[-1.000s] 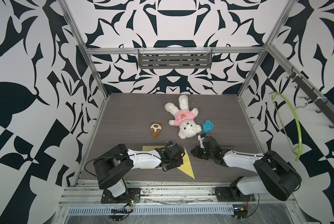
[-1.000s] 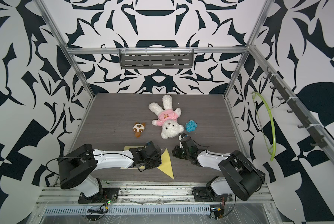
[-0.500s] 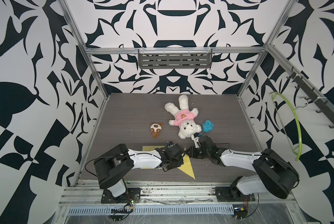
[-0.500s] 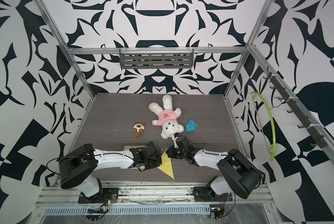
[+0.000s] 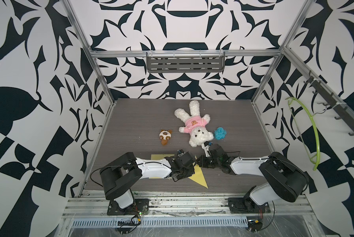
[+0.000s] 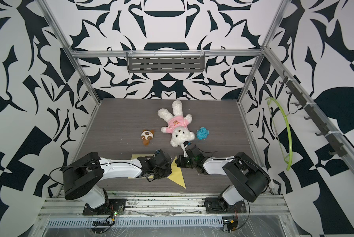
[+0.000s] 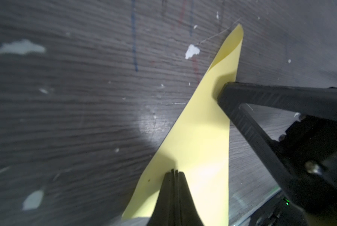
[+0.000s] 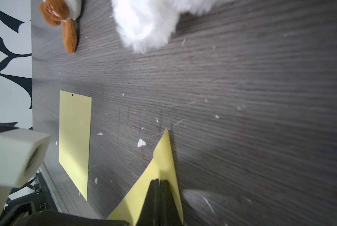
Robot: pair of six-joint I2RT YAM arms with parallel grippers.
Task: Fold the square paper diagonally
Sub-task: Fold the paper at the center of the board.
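Left wrist view: pale-yellow square paper [image 7: 200, 137], triangle-folded at near centre of dark wood-grain table [image 7: 66, 97], touched by both tips; closed left gripper [image 7: 174, 173] should pin while closed right gripper [image 7: 222, 95] irons the puffy crease flat.

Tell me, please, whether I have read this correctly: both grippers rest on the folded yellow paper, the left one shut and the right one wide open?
Not quite: the right gripper is shut, not wide open; the right wrist view shows its jaws closed, tip on the folded yellow paper. The rest stands: the left gripper is shut and rests on the paper too.
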